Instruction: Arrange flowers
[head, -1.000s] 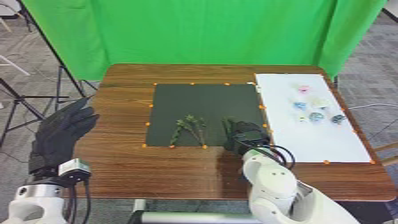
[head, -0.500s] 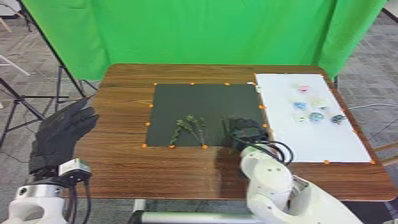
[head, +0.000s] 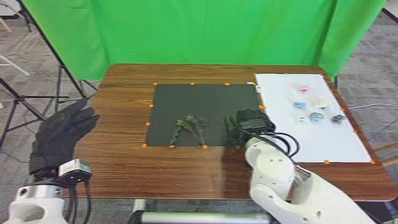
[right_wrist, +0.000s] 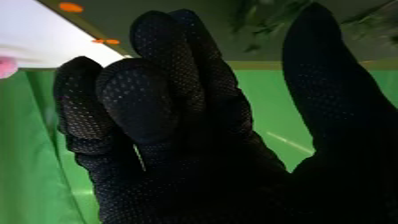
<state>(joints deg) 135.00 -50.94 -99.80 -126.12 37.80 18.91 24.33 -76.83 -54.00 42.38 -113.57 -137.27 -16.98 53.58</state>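
Observation:
At the right edge of the dark mat, my right hand (head: 255, 122) stands open, a little to the right of the green stems (head: 191, 129) lying at the mat's near part. In the right wrist view the same hand (right_wrist: 191, 170) has loosely bent fingers and the thumb well apart, with nothing held; leafy greenery (right_wrist: 277, 19) shows beyond them. Small flowers lie on the white sheet: a pink one (head: 304, 89), a blue one (head: 300, 106) and several others. My left hand (head: 64, 132) is at the table's left side, fingers straight.
The dark mat (head: 200, 100) is bordered by small orange markers. Beside it, on the right, is the white sheet (head: 311, 145). Both are on the brown table (head: 124, 100), with a green curtain (head: 213, 35) behind its far edge.
My right hand has shifted away from the near edge and slightly to the right, toward the white sheet. The left hand, stems and flowers stay where they were.

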